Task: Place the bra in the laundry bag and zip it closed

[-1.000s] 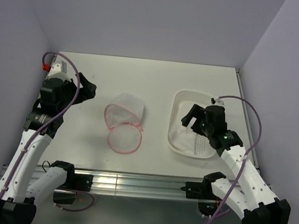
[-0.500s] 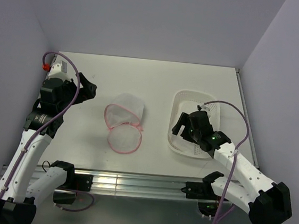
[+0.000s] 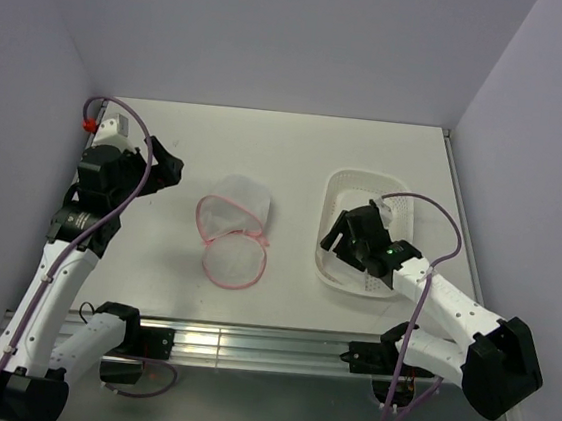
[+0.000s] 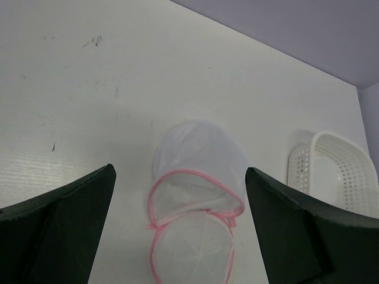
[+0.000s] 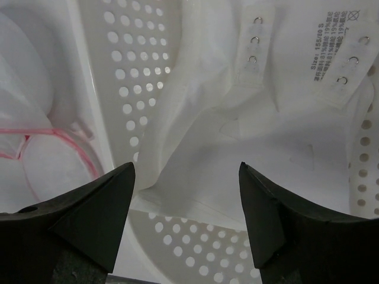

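Note:
The laundry bag [image 3: 233, 229] lies at the table's middle, a white mesh drum with pink rims, its round lid flapped open toward the near edge; it also shows in the left wrist view [image 4: 195, 201]. The bra [image 5: 249, 124], white fabric with hook tabs and a size label, lies inside the white perforated basket [image 3: 335, 191]. My right gripper [image 5: 186, 195] is open, low over the basket's near end with its fingers either side of the bra fabric; in the top view it [image 3: 342, 232] covers the bra. My left gripper [image 3: 163, 170] is open and empty, left of the bag.
The basket [image 5: 127, 71] stands right of the bag, near the table's right edge. Lavender walls close the table on the left, back and right. A metal rail runs along the near edge [image 3: 247, 343].
My right gripper has moved left and toward the near end of the basket and come down into it. The left arm and the bag have barely moved.

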Controlling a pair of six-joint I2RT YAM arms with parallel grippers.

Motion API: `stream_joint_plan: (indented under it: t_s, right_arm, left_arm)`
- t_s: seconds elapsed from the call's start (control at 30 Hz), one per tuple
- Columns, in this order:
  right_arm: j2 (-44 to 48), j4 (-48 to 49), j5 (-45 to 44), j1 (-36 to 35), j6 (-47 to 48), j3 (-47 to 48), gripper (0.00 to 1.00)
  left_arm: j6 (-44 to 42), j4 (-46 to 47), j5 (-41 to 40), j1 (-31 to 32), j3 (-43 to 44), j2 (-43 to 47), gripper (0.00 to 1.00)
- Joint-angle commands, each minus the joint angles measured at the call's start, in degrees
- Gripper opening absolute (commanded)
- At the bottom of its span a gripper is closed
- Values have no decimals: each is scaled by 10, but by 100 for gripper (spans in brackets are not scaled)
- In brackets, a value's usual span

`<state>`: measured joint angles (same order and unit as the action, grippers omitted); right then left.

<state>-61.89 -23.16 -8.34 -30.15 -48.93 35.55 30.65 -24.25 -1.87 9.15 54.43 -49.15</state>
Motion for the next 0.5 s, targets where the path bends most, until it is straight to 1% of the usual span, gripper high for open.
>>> stream_joint_plan:
  t_s: [0.0,0.07,0.17,0.2,0.27,0.3,0.37,0.47]
  right_arm:
    - [4,28,-1,-8,-27,1,78]
    - [8,30,3,-10,-30,-7,76]
    - [15,31,4,-10,-36,-16,72]
    - [16,32,4,-10,-37,-17,69]
    - [18,32,5,-10,-37,-20,67]
    - [17,35,8,-10,-37,-22,64]
    - [19,39,11,-10,-36,-26,61]
    - [22,52,22,-10,-37,-34,52]
  left_arm:
    - [-7,22,13,-2,2,-4,99]
    - [-6,23,14,-2,1,-5,99]
    - [-4,25,14,-2,1,-7,99]
    - [-5,27,14,-2,0,-13,99]
    - [-8,29,32,0,-1,-22,99]
    - [-9,31,42,3,-3,-35,99]
    - [-11,19,32,24,3,-57,99]
    - [-6,-19,-15,56,23,-116,99]
